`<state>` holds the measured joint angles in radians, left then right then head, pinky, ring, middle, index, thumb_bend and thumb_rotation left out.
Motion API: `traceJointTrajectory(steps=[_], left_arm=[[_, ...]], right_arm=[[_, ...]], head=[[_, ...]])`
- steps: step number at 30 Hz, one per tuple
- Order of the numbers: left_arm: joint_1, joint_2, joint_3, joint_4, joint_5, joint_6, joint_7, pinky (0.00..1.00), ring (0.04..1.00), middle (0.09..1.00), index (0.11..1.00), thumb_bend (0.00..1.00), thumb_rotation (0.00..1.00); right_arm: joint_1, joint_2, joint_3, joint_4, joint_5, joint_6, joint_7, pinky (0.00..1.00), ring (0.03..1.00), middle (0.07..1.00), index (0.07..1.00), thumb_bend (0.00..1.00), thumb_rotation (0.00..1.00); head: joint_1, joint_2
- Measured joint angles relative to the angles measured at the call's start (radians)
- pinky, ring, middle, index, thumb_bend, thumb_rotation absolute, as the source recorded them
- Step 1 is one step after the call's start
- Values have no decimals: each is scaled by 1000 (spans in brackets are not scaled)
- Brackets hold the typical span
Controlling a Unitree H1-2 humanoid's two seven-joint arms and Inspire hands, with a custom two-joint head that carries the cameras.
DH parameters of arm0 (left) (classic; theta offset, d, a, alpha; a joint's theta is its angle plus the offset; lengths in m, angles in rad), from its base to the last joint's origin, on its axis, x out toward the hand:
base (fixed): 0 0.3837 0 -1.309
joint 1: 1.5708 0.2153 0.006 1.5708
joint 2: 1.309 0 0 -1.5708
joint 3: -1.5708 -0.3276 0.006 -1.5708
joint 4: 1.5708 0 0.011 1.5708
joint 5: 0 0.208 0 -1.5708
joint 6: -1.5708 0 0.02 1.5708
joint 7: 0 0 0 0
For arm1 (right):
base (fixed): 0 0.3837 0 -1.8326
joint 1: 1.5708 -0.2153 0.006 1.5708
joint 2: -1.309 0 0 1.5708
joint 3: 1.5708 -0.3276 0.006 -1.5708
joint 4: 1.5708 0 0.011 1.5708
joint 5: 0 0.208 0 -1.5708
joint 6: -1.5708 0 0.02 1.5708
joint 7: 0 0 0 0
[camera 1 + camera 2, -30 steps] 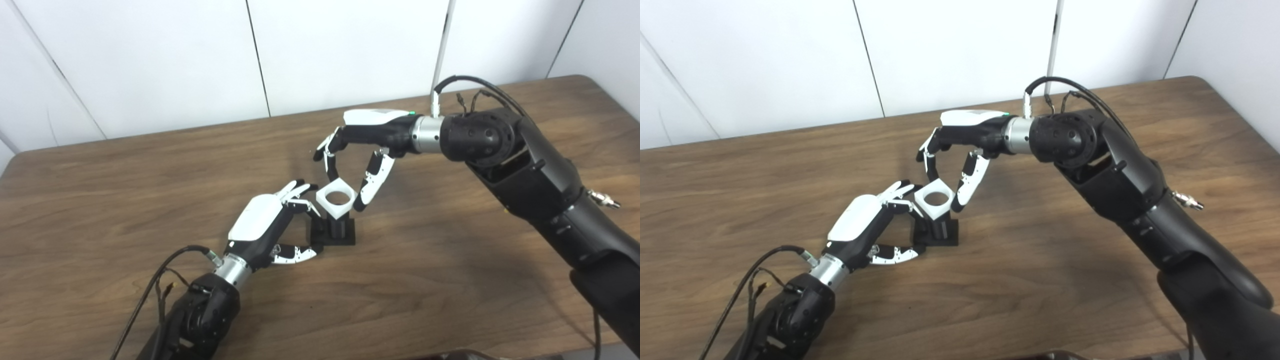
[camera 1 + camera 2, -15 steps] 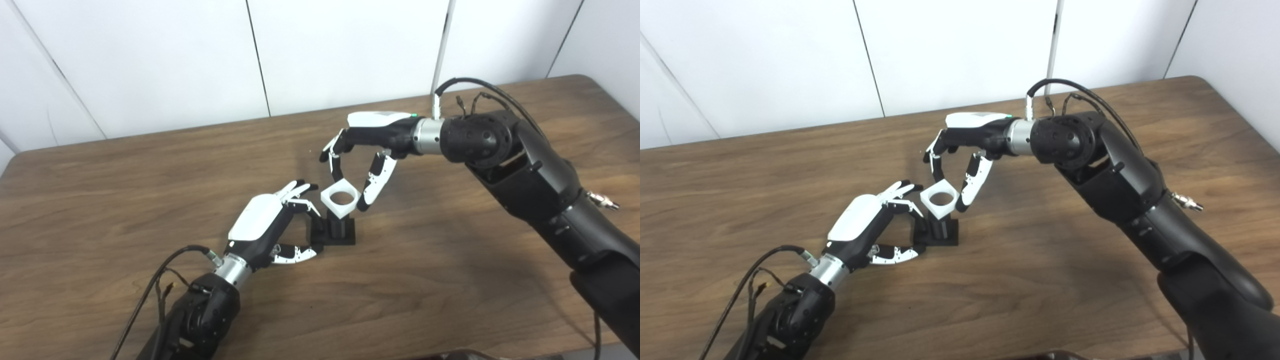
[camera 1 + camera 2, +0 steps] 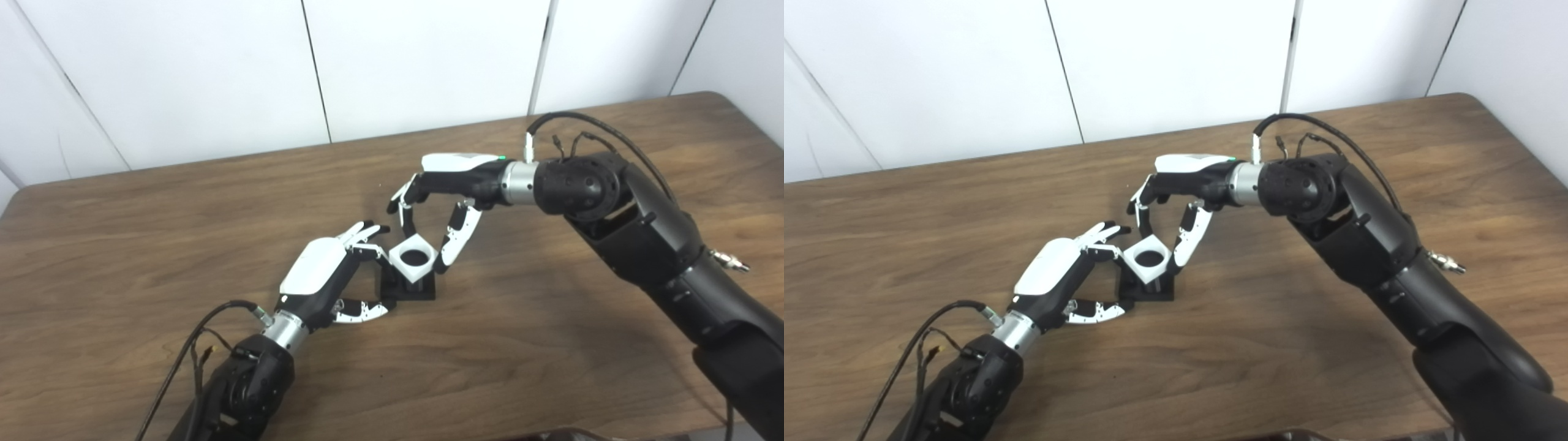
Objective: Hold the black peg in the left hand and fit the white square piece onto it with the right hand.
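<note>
Left eye view, right hand (image 3: 450, 184) fingers pinching white square piece (image 3: 414, 261) low over black peg (image 3: 407, 286), left hand (image 3: 331, 275) fingers curled around peg base on brown surface (image 3: 153, 245).

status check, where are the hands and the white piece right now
Left robot hand steadying black peg. Right robot hand pinching white square piece, seated low on peg. Nothing in the way.

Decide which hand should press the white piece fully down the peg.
Right. The right hand already pinches the white square piece from above, while the left hand steadies the black peg's base.
</note>
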<state>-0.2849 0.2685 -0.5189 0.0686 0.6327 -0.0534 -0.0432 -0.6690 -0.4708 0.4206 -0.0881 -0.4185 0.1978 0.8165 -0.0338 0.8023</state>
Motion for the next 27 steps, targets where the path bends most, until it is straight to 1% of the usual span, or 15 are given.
traceJointTrajectory(steps=[6, 18, 23, 27], left_arm=[[0, -1, 0, -1, 1, 2, 0, 916, 971, 922, 496, 517, 88], [3, 0, 0, -5, 1, 5, 0, 918, 974, 924, 496, 518, 87], [3, 0, 0, -6, 1, 8, -2, 913, 969, 920, 496, 518, 86], [3, 1, 0, -6, 1, 8, -2, 907, 969, 921, 496, 518, 86]], right_arm=[[0, 9, 20, 2, -5, 0, 2, 889, 916, 851, 479, 517, 135], [3, 8, 15, 10, 0, -1, 2, 864, 903, 846, 479, 517, 134], [3, 8, 11, 19, 3, -1, 2, 880, 912, 848, 479, 517, 136], [2, 5, 6, 24, 2, -1, 2, 858, 909, 844, 480, 517, 135]], head=[[0, 2], [2, 5], [-8, 5], [-9, 6]])
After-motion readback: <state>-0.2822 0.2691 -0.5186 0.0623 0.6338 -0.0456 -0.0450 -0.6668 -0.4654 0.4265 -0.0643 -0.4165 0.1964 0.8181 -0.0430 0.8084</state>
